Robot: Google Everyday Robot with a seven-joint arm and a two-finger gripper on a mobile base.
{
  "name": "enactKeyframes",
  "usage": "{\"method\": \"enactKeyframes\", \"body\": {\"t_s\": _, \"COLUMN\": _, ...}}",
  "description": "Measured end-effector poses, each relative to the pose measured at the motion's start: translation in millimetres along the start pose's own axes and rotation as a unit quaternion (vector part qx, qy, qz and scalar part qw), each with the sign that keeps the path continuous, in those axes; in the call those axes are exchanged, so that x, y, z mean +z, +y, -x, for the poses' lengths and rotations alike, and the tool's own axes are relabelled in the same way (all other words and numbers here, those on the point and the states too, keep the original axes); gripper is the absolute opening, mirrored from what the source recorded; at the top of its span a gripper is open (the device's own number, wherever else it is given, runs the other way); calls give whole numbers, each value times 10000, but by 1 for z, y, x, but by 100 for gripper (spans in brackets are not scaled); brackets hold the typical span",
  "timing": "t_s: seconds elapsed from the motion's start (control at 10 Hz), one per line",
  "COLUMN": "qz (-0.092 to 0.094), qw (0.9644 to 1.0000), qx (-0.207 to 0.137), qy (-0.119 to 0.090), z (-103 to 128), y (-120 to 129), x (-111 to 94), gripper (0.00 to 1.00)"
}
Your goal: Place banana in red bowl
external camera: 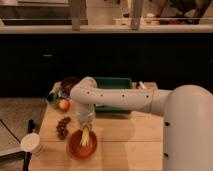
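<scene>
The pincer (85,128) hangs just above the bowl (73,149), grasping the banana (85,138), whose lower end dips inside the bowl.

Table (131,146): pale matt wood. Arm (120,99): smooth white plastic shell (slight sheen). Gripper (85,133), above the red bowl (73,150), same casing. Bowl smooth, looks like plastic.
</scene>
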Motion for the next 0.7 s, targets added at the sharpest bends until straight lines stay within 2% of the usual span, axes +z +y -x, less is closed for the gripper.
{"method": "enactKeyframes", "body": {"t_s": 0.4, "qz": 23, "qw": 9998, "qx": -167, "qy": 69, "z": 16, "y": -12, "x": -11, "gripper": 52}}
{"method": "enactKeyframes", "body": {"t_s": 0.7, "qz": 14, "qw": 9998, "qx": -213, "qy": 64, "z": 20, "y": -15, "x": -12, "gripper": 78}}
